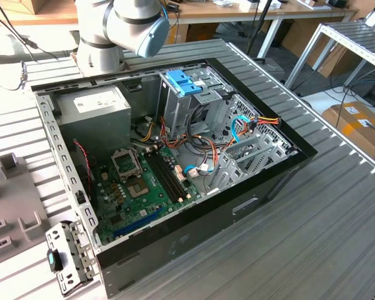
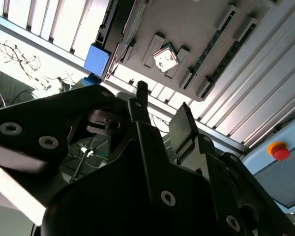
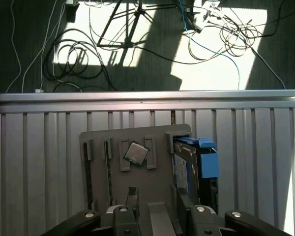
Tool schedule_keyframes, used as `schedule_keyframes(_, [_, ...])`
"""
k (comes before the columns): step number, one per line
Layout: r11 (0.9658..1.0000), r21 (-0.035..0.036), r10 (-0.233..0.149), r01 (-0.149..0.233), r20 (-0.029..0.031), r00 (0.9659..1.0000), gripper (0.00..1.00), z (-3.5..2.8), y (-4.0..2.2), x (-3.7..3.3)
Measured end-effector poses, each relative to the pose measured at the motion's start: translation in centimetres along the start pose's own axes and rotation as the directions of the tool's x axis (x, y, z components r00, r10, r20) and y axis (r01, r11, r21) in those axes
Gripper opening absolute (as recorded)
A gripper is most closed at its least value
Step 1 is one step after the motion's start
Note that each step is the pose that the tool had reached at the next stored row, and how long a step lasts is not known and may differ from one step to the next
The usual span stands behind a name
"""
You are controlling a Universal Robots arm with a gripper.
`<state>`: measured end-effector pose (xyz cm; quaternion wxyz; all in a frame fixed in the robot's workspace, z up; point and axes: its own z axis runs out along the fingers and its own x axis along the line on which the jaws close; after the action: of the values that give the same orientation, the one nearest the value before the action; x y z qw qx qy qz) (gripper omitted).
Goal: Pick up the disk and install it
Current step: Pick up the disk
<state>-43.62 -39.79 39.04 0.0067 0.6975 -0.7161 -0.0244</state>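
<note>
Progress stands at the very start: nothing has been lifted and nothing fitted, so both the pick-up and the fitting are left.

At the exterior view's left edge of the table (image 1: pixel 337 206), a grey tray (image 1: pixel 6 215) lies flat on the slats. In the first wrist view this tray (image 3: pixel 132 184) lies near the table's long edge. The disk (image 3: pixel 186 160) stands on its edge in the slot at one end of the tray, blue rails on its outer side, just beside the pocket that holds a chip (image 3: pixel 136 153). The claw (image 3: pixel 155 199) hangs above the tray, its fingers (image 2: pixel 140 98) apart and holding nothing, clear of the disk.

Further right sits the open case (image 1: pixel 269 181). Its drive cage (image 1: pixel 175 109) stands by the far wall, capped by a blue bracket (image 1: pixel 183 82), with a grey box (image 1: pixel 90 106) to one side and loose cables (image 1: pixel 253 122) to the other. Room there looks tight to me, with walls all round and wires close by. The slats beyond the case, toward the exterior view's right edge, offer more room.
</note>
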Motion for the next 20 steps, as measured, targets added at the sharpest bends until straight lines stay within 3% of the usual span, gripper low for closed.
schedule_keyframes(1, [1.0000,0.0000,0.000,0.000,0.0000,1.0000,0.48,0.00,0.00,0.00])
schedule_keyframes(12, [1.0000,0.0000,-0.001,0.001,0.0000,1.0000,0.48,0.09,-0.03,-0.02])
schedule_keyframes(13, [1.0000,-0.0001,0.000,0.000,-0.0001,1.0000,0.48,0.15,0.00,-0.69])
schedule_keyframes(14, [1.0000,-0.0001,0.000,0.000,-0.0001,1.0000,0.48,0.25,0.03,-1.92])
schedule_keyframes(20, [1.0000,-0.0001,-0.001,0.001,-0.0001,1.0000,0.48,0.39,0.03,-2.19])
